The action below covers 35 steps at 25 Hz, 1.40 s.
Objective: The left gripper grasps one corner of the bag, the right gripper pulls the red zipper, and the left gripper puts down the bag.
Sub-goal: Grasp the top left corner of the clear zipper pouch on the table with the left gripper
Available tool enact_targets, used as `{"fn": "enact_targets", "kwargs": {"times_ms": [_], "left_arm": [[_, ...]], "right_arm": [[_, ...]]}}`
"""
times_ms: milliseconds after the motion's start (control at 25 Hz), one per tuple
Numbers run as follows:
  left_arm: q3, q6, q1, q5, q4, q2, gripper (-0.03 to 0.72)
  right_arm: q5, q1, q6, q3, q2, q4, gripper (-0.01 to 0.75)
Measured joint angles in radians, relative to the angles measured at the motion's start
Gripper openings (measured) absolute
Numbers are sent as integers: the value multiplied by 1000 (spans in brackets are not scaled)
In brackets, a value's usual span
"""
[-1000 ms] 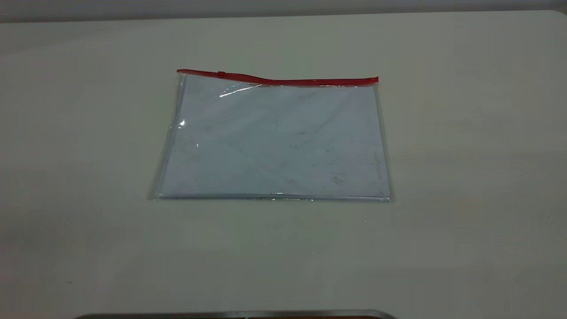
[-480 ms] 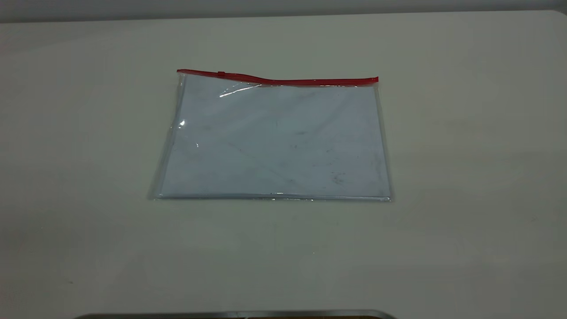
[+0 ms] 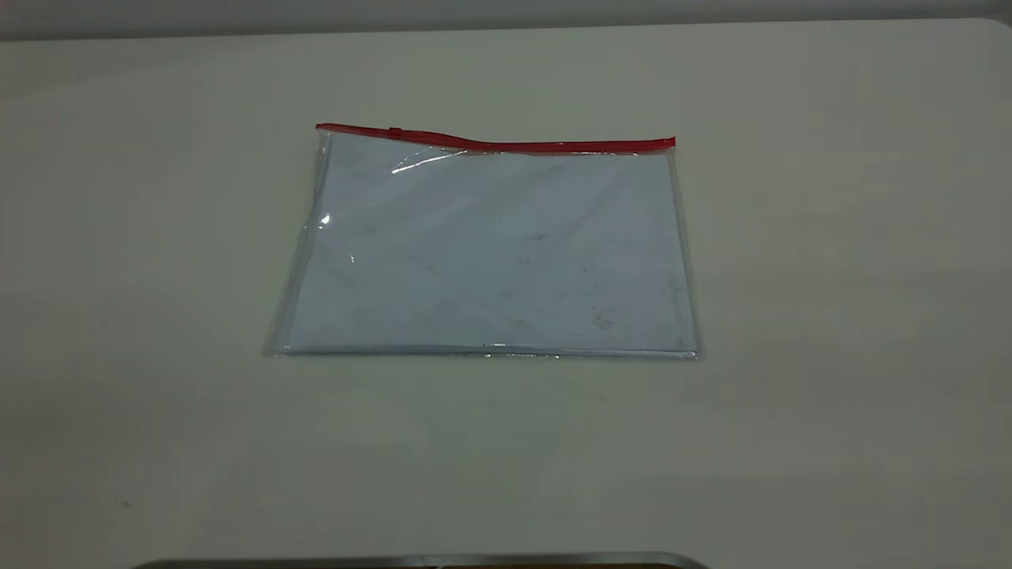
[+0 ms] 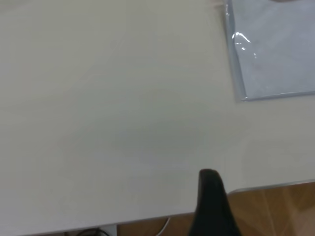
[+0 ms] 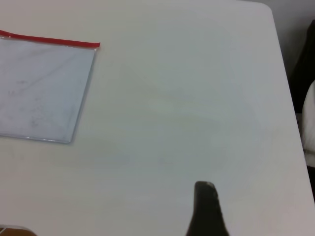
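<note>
Nothing had moved: we left the flat clear plastic bag [image 3: 490,245] lying zipper-far for corner access; both grippers' states we could not tell.

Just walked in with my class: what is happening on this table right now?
Nothing is being handled yet. The bag lies flat on the table, its red zipper along the far edge with the slider near the left end. The left hand and right hand each hover over bare table, well away from it.
</note>
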<state>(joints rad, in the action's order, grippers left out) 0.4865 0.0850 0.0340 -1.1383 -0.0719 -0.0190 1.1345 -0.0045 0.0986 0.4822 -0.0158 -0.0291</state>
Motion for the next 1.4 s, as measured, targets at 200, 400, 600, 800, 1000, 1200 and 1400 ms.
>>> {"fn": "enact_targets", "kwargs": {"times_ms": [200,400,600,800,1000,1200,1400], "left_arm": [[19,-34,0,21,-6,26,588],[121,-85,0,192,-57,252,588],[215,-76,0,369,-143,599,588],[291,-33,0,514,-160,920,588],[391,4,0,616,-163,1243,588],[522,115,0,662,-184,1568,588],[663,205,0,671,-189,1843,588]], "right_arm": [[-4,0,-6,1,0,-1,579],[-23,0,-30,77,65,-43,579],[-122,0,-32,145,253,-69,579],[-145,0,-35,163,458,-113,579],[-197,0,-35,163,596,-137,579],[-362,0,-34,163,737,-141,579],[-425,0,-32,187,921,-141,579]]}}
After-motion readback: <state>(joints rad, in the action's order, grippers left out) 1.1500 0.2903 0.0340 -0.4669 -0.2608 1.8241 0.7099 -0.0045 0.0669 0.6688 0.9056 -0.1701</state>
